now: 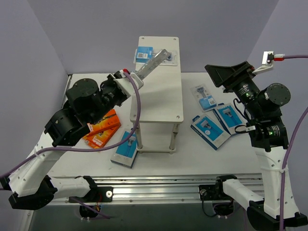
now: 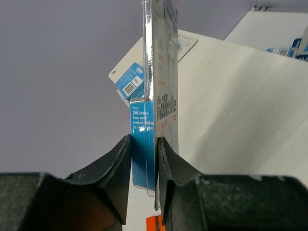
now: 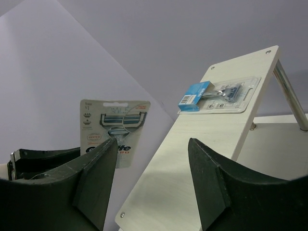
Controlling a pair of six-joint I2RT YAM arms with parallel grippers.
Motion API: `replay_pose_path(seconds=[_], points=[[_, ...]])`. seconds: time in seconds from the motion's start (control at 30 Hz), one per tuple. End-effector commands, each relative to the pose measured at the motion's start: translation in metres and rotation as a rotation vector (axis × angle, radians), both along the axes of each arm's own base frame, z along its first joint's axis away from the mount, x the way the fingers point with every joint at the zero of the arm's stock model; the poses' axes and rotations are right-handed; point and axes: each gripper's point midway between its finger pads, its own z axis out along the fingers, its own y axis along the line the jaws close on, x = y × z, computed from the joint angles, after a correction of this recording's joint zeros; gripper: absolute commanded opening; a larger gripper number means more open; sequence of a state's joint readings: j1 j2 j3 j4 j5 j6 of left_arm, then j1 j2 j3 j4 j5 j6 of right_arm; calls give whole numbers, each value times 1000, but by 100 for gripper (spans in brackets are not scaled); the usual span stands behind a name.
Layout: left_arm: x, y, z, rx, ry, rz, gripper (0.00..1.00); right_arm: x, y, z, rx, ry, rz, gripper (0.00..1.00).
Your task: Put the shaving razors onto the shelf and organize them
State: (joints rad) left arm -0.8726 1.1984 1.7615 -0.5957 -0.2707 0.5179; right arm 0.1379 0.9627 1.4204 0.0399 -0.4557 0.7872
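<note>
**You:** What sort of place was it?

**Spotter:** Plain lavender walls (image 1: 43,38) closed round a white table (image 1: 202,159), with the shelf (image 1: 159,101) standing mid-table.

**You:** How far had I got?

**Spotter:** Not far, by my reckoning. One blister pack (image 1: 144,53) lay flat on the shelf top, at its 12 o'clock end. Your left gripper (image 2: 144,139) was clamped on a second pack (image 2: 161,72), held edge-up above that same end. Whether it touched the top I couldn't tell.

**You:** And what was left?

**Spotter:** Everything on the table. The orange boxes (image 1: 102,127) sat at the shelf's 8 o'clock and a blue box (image 1: 126,149) at 7, just beside the legs. Three blue-card packs (image 1: 210,129) lay out toward 3 to 4 o'clock. Your right gripper (image 3: 153,144) had its fingers apart and carried nothing.
</note>
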Motion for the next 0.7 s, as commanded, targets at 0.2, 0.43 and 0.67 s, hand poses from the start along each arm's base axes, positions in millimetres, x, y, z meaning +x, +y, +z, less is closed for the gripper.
replay_pose_path(seconds=[0.2, 0.43, 0.67], points=[[-6, -23, -27, 368, -204, -56, 2, 7, -7, -4, -55, -26, -52, 57], [-13, -42, -41, 426, -225, -116, 11, 9, -11, -9, -70, -14, -70, 57], [-15, -43, -54, 449, -221, -127, 41, 13, -14, -17, -80, 2, -87, 58]])
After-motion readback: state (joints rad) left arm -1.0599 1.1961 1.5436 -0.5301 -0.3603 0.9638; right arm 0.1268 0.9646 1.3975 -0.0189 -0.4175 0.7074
